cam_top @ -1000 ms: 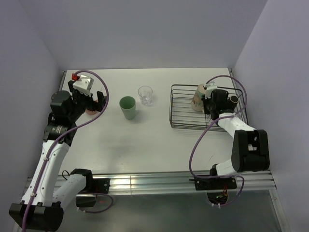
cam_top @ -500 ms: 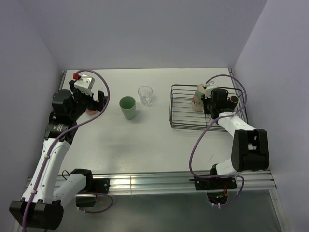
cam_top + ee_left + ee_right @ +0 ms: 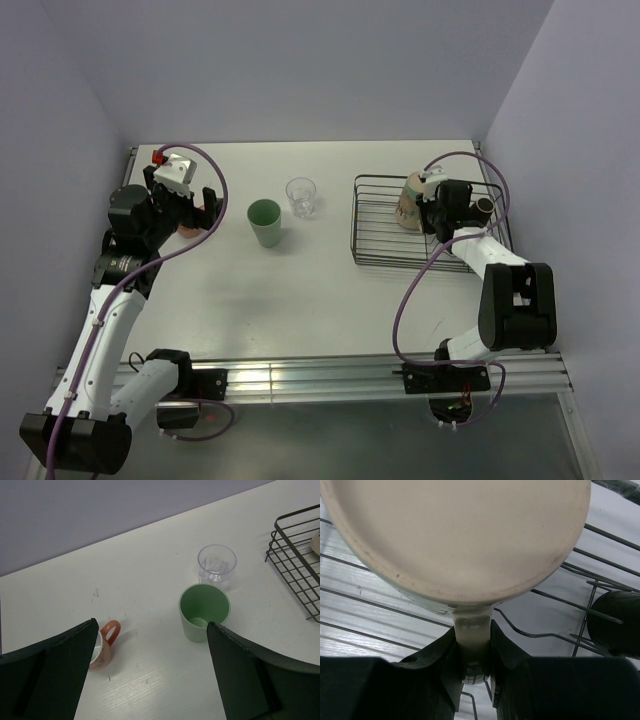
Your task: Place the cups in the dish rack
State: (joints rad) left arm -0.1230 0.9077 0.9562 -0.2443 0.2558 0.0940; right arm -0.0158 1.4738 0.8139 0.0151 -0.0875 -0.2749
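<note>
Right wrist view: cream mug (image 3: 460, 535), plain round base facing the camera, is inside the dish rack (image 3: 354, 220). Right gripper (image 3: 472, 645) clamps its handle; handle marking illegible. Left gripper (image 3: 151, 623) stands wide open.

We've got our left gripper (image 3: 151, 625) spread wide over the table (image 3: 150, 575): pinkish mug (image 3: 104, 647) peeking past one finger, green tumbler (image 3: 205, 611) by the other, clear glass (image 3: 216, 563) just behind it, dish rack (image 3: 295, 560) corner at the edge.

Three cams, one table (image 3: 300, 290)
Top cam looks down on everything from the near edge. Left wrist looks out over the green tumbler (image 3: 205, 611), and right wrist hugs the dish rack (image 3: 536, 635). Both show up top too.
</note>
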